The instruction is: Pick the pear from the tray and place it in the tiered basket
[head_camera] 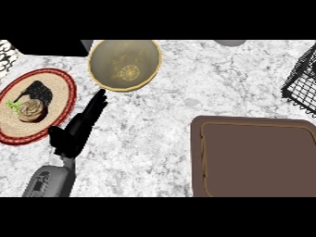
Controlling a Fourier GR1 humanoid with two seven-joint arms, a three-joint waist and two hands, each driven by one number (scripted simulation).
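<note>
left hand (78, 127): fingers straight, holding nothing, beside mat (63, 88) | right hand: unseen | pear: not visible; tray (259, 157) looks bare | basket (311, 76): far right | advice: find pear first, then approach basket from above.

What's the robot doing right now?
Not much is being held. The robot's left hand rests open on the marble counter, fingers pointing toward a yellowish bowl. Beside it sits a round woven mat with a small brownish thing on it. The brown tray looks empty, no pear shows, and the black wire basket waits at the right edge. The right hand isn't visible.
</note>
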